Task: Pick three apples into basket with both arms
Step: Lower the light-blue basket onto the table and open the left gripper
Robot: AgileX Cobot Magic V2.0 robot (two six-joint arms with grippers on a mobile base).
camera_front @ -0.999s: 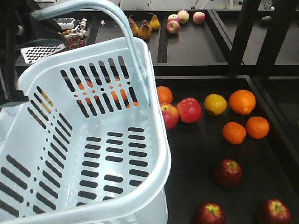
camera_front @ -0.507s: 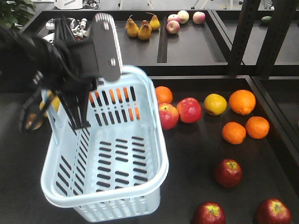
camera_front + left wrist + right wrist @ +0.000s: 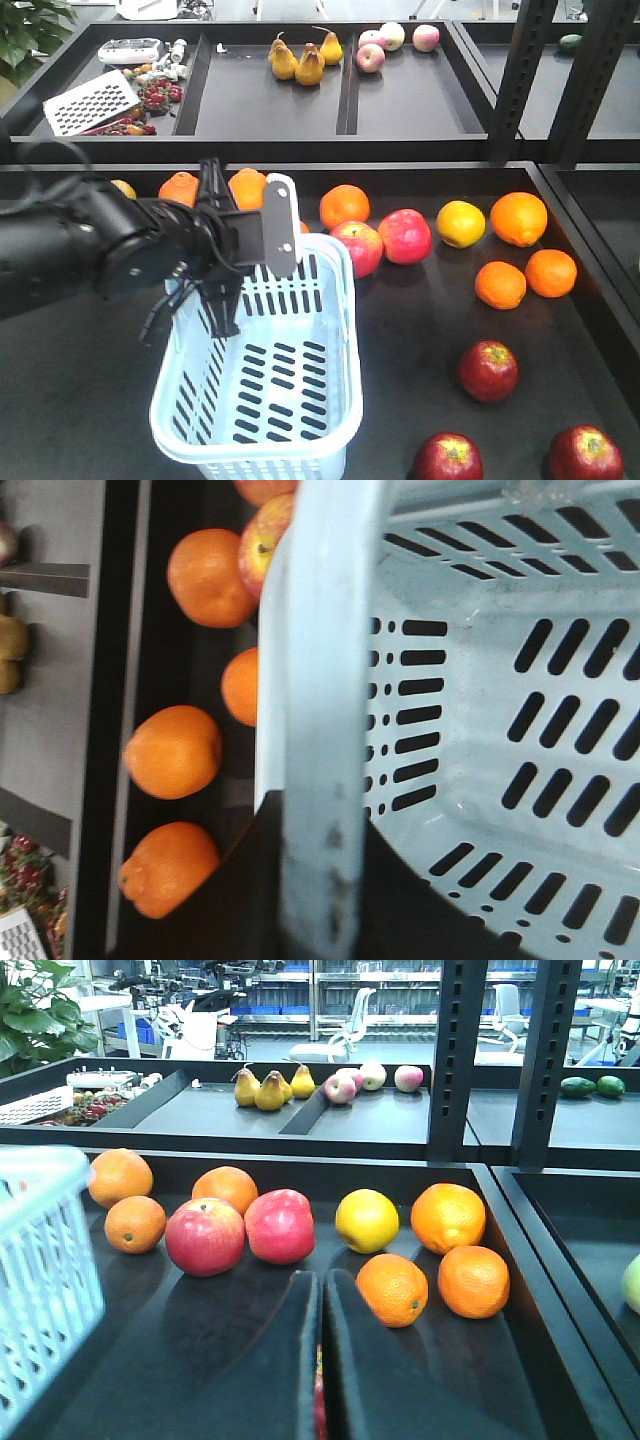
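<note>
Lower black fruit bin [image 3: 420, 320] fills most of the front view, w/ an upper shelf [image 3: 400, 110] behind it.

Pale blue basket [image 3: 352, 350] is at the bin's left-centre, open side up and empty. Can't tell if it rests on the floor or hangs just above. Probably placed there so it sits beside the fruit, within reach of both arms.

L arm [image 3: 100, 250] comes in from the left, over the basket's far end. L gripper [image 3: 320, 900] is clamped on the basket handle [image 3: 320, 680]. In the wrist view the strap runs between the dark fingers, so the arm controls where the basket goes.

R gripper [image 3: 321, 1340] is low over the bin floor. Fingers are nearly together w/ only a thin slit, and nothing looks gripped.

Dark-red apples [image 3: 488, 370] x3 are all outside the basket, to its right. Second apple [image 3: 447, 458] and third apple [image 3: 583, 452] are at the bottom edge, apart from each other. None loaded yet; R arm looks the better placed for them.

Lighter pink-red apples [image 3: 405, 235] and oranges [image 3: 519, 218] lie further back and aren't targets.
</note>
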